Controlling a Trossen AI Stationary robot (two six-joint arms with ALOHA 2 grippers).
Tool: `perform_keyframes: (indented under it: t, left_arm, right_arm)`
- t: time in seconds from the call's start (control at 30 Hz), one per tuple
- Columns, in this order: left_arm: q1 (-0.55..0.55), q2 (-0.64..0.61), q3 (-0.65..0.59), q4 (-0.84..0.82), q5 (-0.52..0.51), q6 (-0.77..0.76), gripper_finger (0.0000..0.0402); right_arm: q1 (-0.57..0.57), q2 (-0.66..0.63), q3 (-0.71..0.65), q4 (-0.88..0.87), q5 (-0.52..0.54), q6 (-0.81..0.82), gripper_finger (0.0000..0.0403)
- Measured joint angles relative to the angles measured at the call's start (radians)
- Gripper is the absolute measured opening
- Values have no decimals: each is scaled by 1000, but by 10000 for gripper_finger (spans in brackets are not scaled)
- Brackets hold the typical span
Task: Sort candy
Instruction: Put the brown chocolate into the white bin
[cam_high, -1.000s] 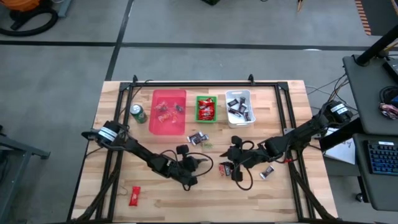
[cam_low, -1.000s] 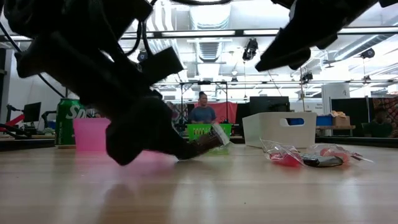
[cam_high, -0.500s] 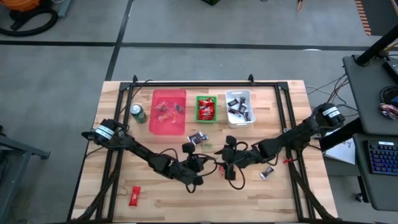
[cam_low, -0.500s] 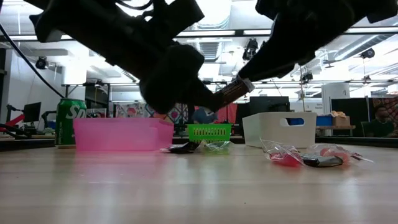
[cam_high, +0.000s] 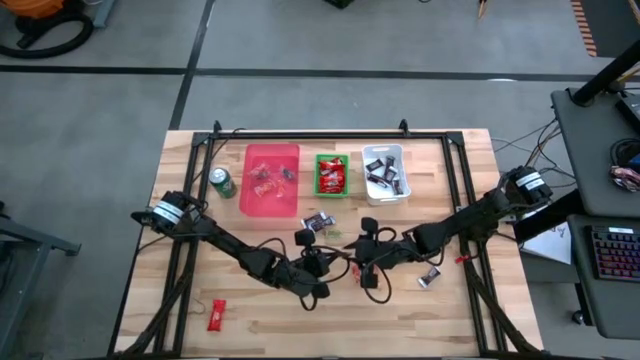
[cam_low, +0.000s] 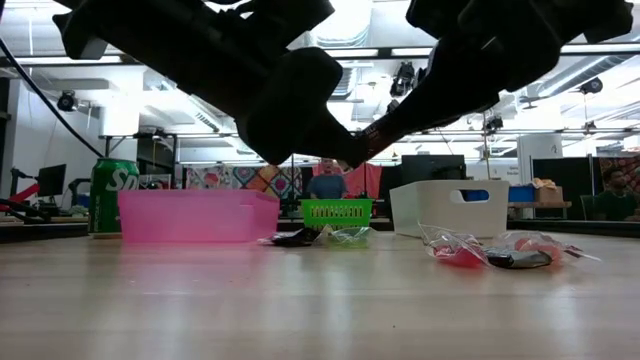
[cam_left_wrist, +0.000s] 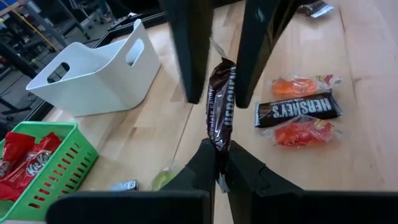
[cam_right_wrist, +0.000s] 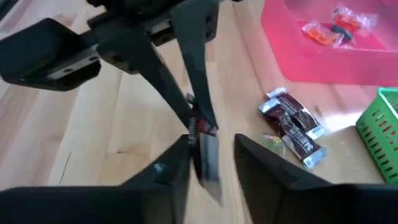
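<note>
- High view: both arms meet mid-worktop (cam_high: 200, 330). Left pincer (cam_high: 322, 262) and right pincer (cam_high: 362, 258) sit tip to tip, right at 3 o'clock of left. Pink bin (cam_high: 272, 180), green basket (cam_high: 331, 174) and white bin (cam_high: 385, 172) line the 12 o'clock edge; green can (cam_high: 222, 183) at 9 o'clock of the pink bin. A red sweet (cam_high: 217, 315) lies alone near 7 o'clock.
- Low view: both pincers are off the worktop, a dark bar (cam_low: 372, 138) between them. Loose sweets (cam_low: 497, 252) rest at 4 o'clock.
- Left wrist view: left pincer (cam_left_wrist: 219, 163) is narrow, clamped on the dark bar's (cam_left_wrist: 221, 106) lower end; the right arm's fingers (cam_left_wrist: 189, 50) flank its upper end, wide, not pinching as far as I can tell. Hershey's bar (cam_left_wrist: 298, 109) and orange sweets (cam_left_wrist: 300, 132) lie beyond.
- Right wrist view: right pincer (cam_right_wrist: 210, 155) is wide around the blurred bar; two dark sweets (cam_right_wrist: 293, 127) lie near the pink bin.
- Risk: if the left pincer lets go before the right closes, the bar likely drops. Closing off-centre could twist it or knock fingertips together.
</note>
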Motion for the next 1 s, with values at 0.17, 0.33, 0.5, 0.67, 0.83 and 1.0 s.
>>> perform_keyframes:
  t: [0.17, 0.33, 0.5, 0.67, 0.83, 1.0]
  left_arm:
    - [0, 0, 0, 4, 0, -19, 3]
    - [-2, 0, 0, 5, 0, -44, 27]
    - [-1, -6, 0, -30, 0, -52, 78]
    - [-3, -45, 0, -147, -7, -59, 121]
    - [-2, -102, 0, -280, -9, -82, 140]
    - [-2, -156, 0, -346, -11, -82, 141]
  right_arm:
    - [-3, 1, 0, 7, -5, -28, 24]
    - [-9, -4, 0, 7, -27, -36, 21]
    - [-30, -46, 0, -41, -28, -26, 19]
    - [-77, -137, 0, -163, -18, 25, 19]
    - [-155, -248, 0, -275, 49, 50, 19]
    - [-301, -336, 0, -423, 155, 50, 19]
